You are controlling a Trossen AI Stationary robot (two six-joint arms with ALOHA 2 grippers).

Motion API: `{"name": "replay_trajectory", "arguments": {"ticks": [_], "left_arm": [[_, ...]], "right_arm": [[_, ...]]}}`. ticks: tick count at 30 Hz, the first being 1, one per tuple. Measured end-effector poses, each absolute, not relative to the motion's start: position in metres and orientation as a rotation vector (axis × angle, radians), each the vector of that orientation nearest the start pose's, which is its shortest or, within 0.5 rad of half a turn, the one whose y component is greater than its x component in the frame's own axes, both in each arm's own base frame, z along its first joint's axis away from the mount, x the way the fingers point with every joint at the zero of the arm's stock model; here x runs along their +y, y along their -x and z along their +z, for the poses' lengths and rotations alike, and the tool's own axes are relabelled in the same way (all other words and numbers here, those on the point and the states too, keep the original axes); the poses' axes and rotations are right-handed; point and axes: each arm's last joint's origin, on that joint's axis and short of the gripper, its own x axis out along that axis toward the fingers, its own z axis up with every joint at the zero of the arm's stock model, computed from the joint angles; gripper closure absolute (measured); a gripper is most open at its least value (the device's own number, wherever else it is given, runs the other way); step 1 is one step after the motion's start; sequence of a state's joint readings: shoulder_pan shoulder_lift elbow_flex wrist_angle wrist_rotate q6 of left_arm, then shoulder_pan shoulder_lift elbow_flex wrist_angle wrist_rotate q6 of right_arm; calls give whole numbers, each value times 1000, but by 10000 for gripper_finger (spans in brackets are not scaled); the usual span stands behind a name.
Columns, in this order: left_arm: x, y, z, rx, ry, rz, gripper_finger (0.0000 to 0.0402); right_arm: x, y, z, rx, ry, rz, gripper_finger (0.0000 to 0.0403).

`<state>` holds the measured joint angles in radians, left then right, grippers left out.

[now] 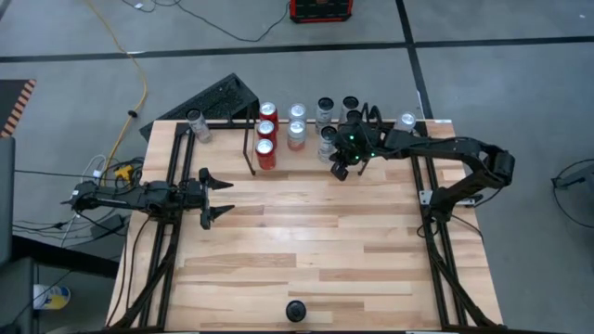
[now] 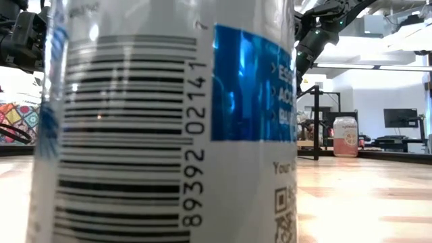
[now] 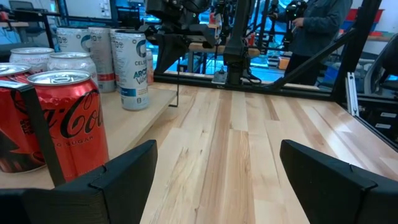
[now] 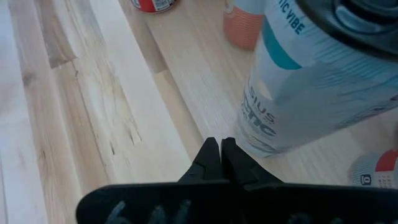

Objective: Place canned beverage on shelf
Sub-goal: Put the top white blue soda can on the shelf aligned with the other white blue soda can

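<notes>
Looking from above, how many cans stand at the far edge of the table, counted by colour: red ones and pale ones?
Red cans: 3
Pale cans: at least 6; the right gripper covers part of this group
Total: at least 9

The table (image 1: 316,241) is pale wood in jointed planks with visible grain and a smooth, lightly sheened finish. The red cola can (image 3: 65,121) is glossy metal with a bright silvery lid. The white can (image 4: 311,81) has a smooth printed skin. The shelf (image 1: 251,139) is a pale wood board with a frame of thin black metal rod. The left gripper's fingers (image 3: 118,180) look like matt black plastic.
</notes>
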<state>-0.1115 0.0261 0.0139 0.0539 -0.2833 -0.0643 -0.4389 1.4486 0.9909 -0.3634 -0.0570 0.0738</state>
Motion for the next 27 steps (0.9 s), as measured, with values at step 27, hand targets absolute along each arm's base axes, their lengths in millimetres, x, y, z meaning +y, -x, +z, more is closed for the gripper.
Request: {"name": "replay_trajectory", "arguments": {"ticks": [27], "left_arm": [[-3,-98,171,-47,72,170,74]], "right_arm": [[-127,-279,235,790,-244,-365,403]]}}
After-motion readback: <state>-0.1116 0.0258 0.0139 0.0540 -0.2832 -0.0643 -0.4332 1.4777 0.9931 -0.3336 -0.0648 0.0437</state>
